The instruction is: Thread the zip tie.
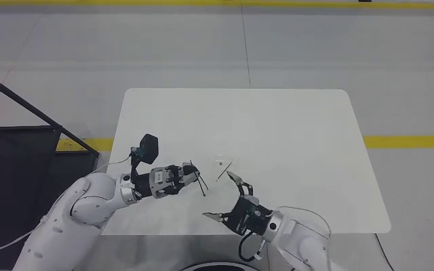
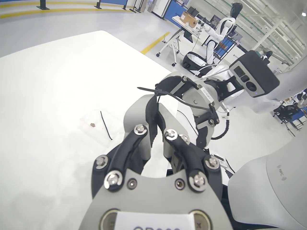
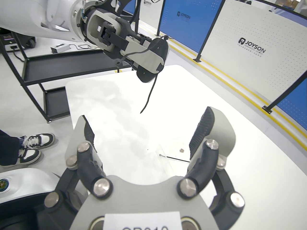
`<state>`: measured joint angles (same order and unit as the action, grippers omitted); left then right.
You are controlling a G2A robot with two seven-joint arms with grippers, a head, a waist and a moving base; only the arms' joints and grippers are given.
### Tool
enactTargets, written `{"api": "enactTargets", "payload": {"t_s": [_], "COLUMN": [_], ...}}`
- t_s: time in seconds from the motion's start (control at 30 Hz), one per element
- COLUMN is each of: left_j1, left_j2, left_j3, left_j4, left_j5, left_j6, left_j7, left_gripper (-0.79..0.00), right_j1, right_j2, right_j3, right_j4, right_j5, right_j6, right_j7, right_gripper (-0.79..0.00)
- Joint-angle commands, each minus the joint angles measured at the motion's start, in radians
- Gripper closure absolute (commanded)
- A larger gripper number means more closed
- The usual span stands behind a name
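Nearest us, short of the clear sheet (image 1: 220, 159), our right gripper (image 3: 146, 118) hangs spread wide and empty; left of the sheet our left gripper (image 1: 192, 176) is clamped on a zip tie (image 3: 150, 94) with another through its head, and a third tie (image 1: 226, 170) lies on the sheet. We fear the held tie's floppy tail could swing aside and miss its head. We count three ties, two grippers, one sheet.
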<state>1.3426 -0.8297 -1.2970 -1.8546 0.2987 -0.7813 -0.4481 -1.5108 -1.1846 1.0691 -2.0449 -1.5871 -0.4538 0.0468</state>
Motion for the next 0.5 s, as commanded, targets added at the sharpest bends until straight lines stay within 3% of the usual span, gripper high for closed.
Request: {"api": "enactTargets", "payload": {"t_s": [0.0, 0.07, 0.2, 0.47], "left_j1": [0.000, 0.000, -0.001, -0.009], "left_j2": [-0.002, -0.003, -0.006, -0.012], "left_j3": [0.003, 0.006, 0.011, 0.024], "left_j4": [-0.001, -0.002, -0.009, -0.012], "left_j5": [0.006, 0.012, 0.029, 0.036], "left_j6": [0.003, 0.005, 0.017, 0.029], "left_j7": [0.003, 0.002, 0.003, -0.004], "left_gripper": [0.000, 0.000, 0.000, 0.000], "right_j1": [0.006, 0.017, 0.036, 0.044], "right_j2": [-0.004, -0.009, -0.015, -0.023], "right_j3": [-0.029, -0.043, -0.062, -0.089], "right_j4": [0.001, 0.012, 0.021, 0.022], "right_j5": [-0.022, -0.023, -0.022, -0.066], "right_j6": [0.034, 0.065, 0.102, 0.175], "right_j7": [0.015, 0.033, 0.050, 0.091], "right_gripper": [-0.656, -0.526, -0.369, -0.302]}}
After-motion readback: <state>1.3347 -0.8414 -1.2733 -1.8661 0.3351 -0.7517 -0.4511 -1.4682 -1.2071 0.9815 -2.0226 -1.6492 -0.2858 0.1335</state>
